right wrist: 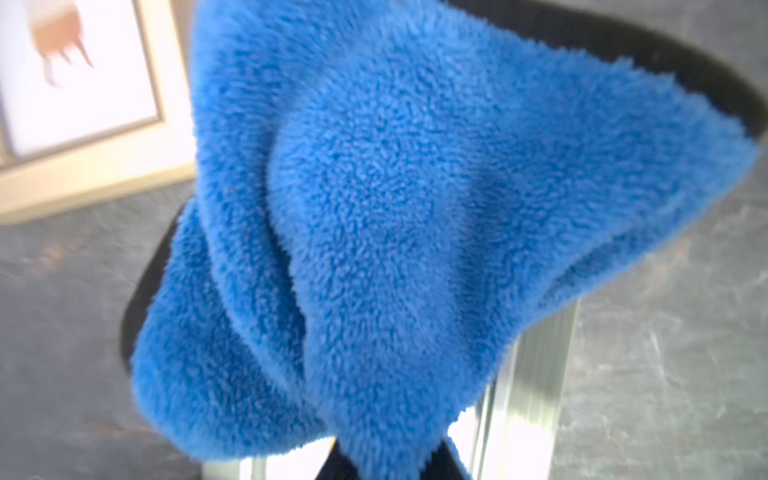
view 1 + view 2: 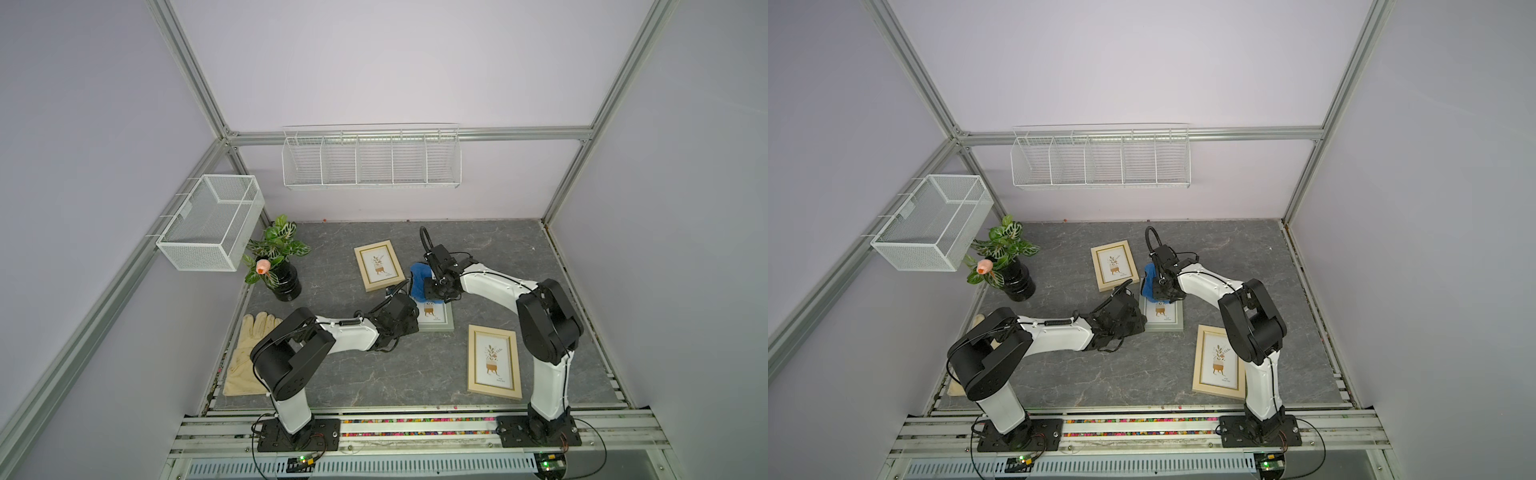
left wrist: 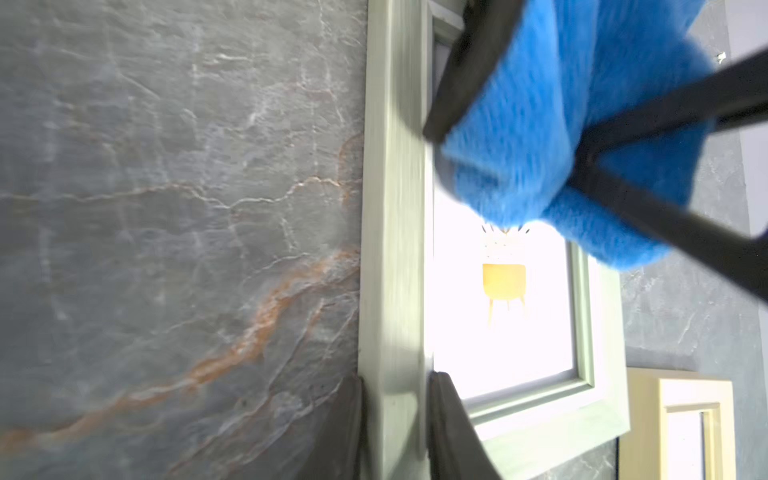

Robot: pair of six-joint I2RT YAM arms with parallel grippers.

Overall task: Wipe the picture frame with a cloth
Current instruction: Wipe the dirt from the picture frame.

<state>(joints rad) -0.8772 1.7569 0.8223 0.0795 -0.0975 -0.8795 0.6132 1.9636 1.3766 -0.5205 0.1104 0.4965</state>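
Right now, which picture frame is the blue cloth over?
The grey-green frame in the middle, its edge gripped by the left pincer; the two pale wooden frames lie uncovered.

three frames (image 2: 379, 266) (image 2: 438, 323) (image 2: 494, 362), one cloth (image 2: 417, 281), one glove (image 2: 240, 372)

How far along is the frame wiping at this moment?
Done: the cloth is picked up, gripped in the right pincer, and the left pincer clamps the grey-green frame by its side rail. In hand: the cloth hangs bunched over the frame's far half; contact with it cannot be confirmed. Remaining: the frame's uncovered near half.
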